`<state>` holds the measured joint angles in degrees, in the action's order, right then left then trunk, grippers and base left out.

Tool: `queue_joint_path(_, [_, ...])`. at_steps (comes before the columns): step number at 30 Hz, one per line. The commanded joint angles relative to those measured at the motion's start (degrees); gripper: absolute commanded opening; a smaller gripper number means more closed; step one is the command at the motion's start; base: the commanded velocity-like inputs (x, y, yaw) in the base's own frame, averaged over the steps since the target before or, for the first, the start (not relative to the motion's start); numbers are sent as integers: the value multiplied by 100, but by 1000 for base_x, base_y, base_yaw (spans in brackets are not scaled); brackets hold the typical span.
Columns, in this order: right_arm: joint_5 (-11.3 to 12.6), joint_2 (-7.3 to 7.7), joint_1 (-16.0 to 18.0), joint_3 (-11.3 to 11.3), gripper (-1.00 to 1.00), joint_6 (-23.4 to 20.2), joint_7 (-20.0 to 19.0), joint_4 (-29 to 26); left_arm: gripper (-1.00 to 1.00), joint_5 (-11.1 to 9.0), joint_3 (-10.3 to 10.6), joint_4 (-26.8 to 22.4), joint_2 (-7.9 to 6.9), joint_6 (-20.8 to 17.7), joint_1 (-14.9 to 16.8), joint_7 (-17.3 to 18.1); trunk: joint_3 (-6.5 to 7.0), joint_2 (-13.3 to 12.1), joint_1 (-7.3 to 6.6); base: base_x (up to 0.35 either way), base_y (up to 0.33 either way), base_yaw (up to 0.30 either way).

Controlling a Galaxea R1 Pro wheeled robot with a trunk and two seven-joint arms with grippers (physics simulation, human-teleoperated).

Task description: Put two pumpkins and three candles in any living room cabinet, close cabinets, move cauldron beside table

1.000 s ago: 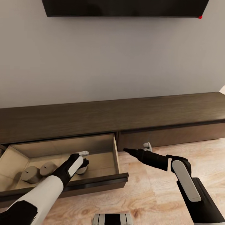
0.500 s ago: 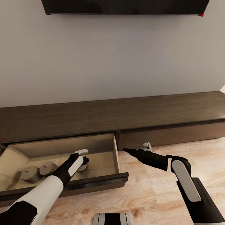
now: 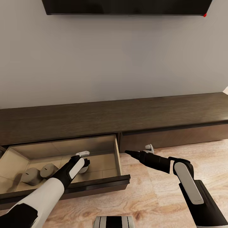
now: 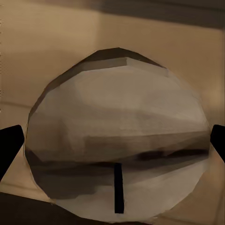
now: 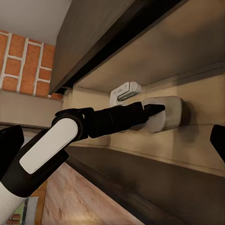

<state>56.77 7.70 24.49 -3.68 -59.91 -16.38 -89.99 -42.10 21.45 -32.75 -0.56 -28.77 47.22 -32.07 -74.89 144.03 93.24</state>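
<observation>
Soft even light, blurry close-up.

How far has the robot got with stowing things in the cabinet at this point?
Two candles already lie in the open drawer of the cabinet. In hand: the left gripper is at the third candle inside the drawer; whether it grips is unclear. Left, it seems: the pumpkins, closing the drawer, the cauldron.
</observation>
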Motion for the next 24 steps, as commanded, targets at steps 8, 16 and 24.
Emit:
queue_joint_path(8, [-54, 9, 3, 4, 100, -9, -58, -1, 100, -43, 34, -11, -7, -15, 6, -52, -4, 2, -1, 0, 0, 0])
queue_joint_path(16, [-52, 11, 3, 1, 100, -9, -58, -1, 100, -45, 33, -14, -7, -15, 6, -57, -4, 2, -1, 0, 0, 0])
queue_joint_path(24, [-52, 12, 3, 2, 100, -9, -58, -1, 100, -50, 28, -19, -2, -53, 14, -52, 129, -6, -17, 0, 0, 0])
